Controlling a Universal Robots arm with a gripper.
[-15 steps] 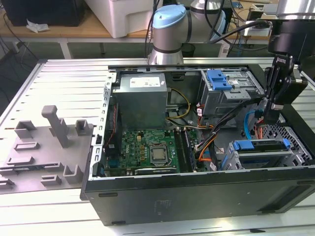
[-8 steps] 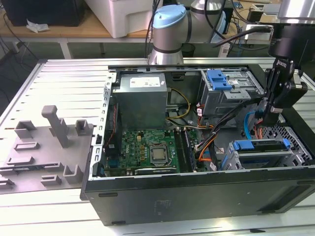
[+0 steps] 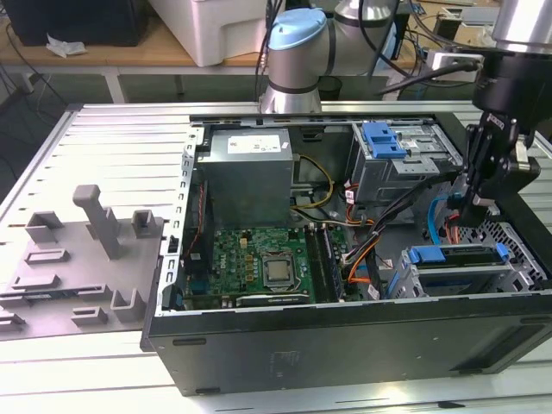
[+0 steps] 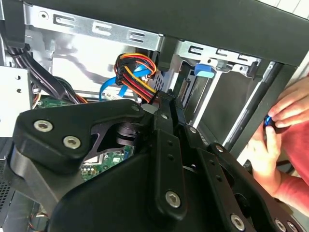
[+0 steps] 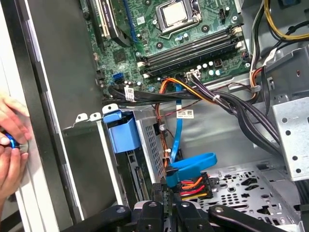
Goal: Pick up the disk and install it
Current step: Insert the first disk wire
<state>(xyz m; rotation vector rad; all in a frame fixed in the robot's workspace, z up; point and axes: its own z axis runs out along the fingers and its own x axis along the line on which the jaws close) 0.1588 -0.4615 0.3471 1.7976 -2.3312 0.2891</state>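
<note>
Your arm's black gripper (image 3: 474, 211) hangs inside the open black computer case (image 3: 345, 345) on the grey slatted bench (image 3: 112, 147), jaws closed together on the power cable plug with the red, orange and yellow wires, just above the flat silver blue-bracketed disk (image 3: 457, 269) sitting in the silver drive cage (image 3: 405, 289) toward the bench's near edge.

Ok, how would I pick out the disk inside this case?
Find the open computer case and go to its near corner on the exterior view's right, by the gripper. The disk lies flat in a silver cage there, edged by a blue bracket; the other blue piece, farther back, is just a latch atop a taller cage.
</note>
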